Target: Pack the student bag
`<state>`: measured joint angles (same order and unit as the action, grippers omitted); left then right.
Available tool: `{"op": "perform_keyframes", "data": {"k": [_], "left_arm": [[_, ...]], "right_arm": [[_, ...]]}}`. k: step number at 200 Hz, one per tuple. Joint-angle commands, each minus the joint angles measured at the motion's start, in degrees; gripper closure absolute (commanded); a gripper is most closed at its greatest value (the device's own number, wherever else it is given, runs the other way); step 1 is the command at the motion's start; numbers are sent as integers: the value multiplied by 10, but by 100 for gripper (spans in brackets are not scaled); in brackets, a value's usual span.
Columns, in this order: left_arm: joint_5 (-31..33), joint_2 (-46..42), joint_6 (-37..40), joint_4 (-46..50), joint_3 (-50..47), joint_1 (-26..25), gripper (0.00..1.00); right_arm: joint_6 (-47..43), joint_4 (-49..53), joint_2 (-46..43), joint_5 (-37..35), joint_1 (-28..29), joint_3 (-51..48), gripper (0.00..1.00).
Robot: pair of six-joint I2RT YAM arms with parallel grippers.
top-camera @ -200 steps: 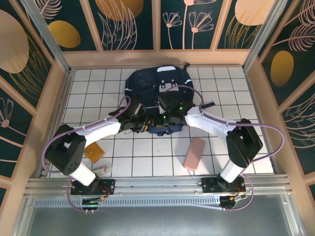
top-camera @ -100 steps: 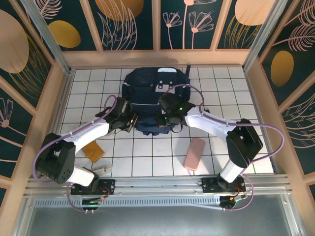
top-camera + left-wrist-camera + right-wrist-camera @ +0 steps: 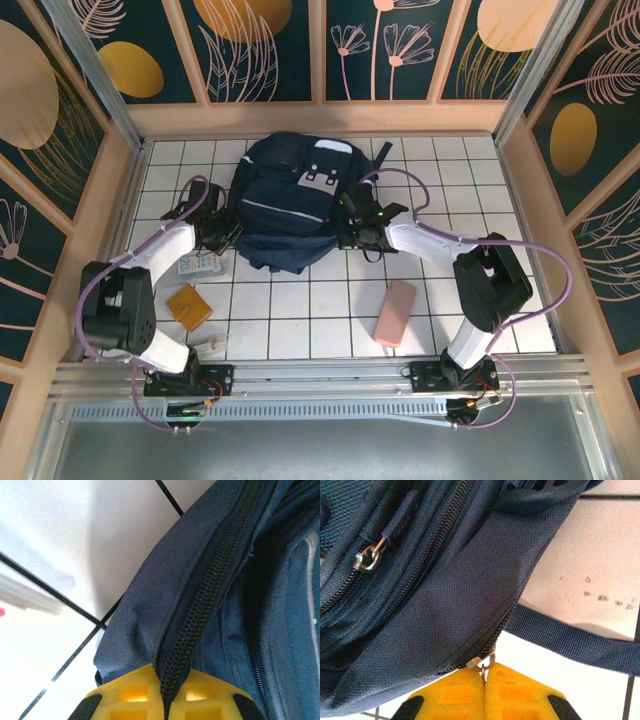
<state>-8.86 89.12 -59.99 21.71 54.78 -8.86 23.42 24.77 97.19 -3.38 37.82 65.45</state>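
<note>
The student bag (image 3: 285,195), a large dark navy backpack, lies at the back middle of the white tiled table. My left gripper (image 3: 224,236) is at the bag's left edge. In the left wrist view its yellow fingers (image 3: 125,700) are shut on the bag's (image 3: 150,605) zipper seam (image 3: 200,600), which runs up between them. My right gripper (image 3: 352,232) is at the bag's right side. In the right wrist view that gripper (image 3: 485,675) is shut on the metal zipper pull (image 3: 486,663) at the edge of the bag (image 3: 445,595).
A pink case (image 3: 396,312) lies at the front right of the bag. An orange flat item (image 3: 188,306), a pale packet (image 3: 198,265) and a small white item (image 3: 208,343) lie at the front left. A bag strap (image 3: 570,640) crosses the tiles. Wooden walls ring the table.
Both grippers have moved apart from the bag's front middle, the left one leftwards and the right one rightwards. The left gripper has shut on the zipper seam. The bag has shifted left and back.
</note>
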Motion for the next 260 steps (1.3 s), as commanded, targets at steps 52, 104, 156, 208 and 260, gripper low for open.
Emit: {"op": "perform_keyframes", "data": {"k": [52, 104, 156, 208, 260], "left_arm": [[-10, 24, 150, 74, 115, 29, 47], [-6, -55, -62, 88, 46, -119, 44], [61, -65, -171, 68, -8, -148, 41], [103, -24, -195, 60, -19, -148, 54], [121, -56, -177, 17, -46, -137, 100]], "right_arm": [[-77, -54, -3, 21, -7, 15, 100], [-66, -68, 26, 76, 66, 69, 100], [-50, -83, 38, 100, 87, 77, 100], [-65, -100, 29, 95, 103, 65, 100], [-86, -62, 46, -26, 74, 44, 100]]}}
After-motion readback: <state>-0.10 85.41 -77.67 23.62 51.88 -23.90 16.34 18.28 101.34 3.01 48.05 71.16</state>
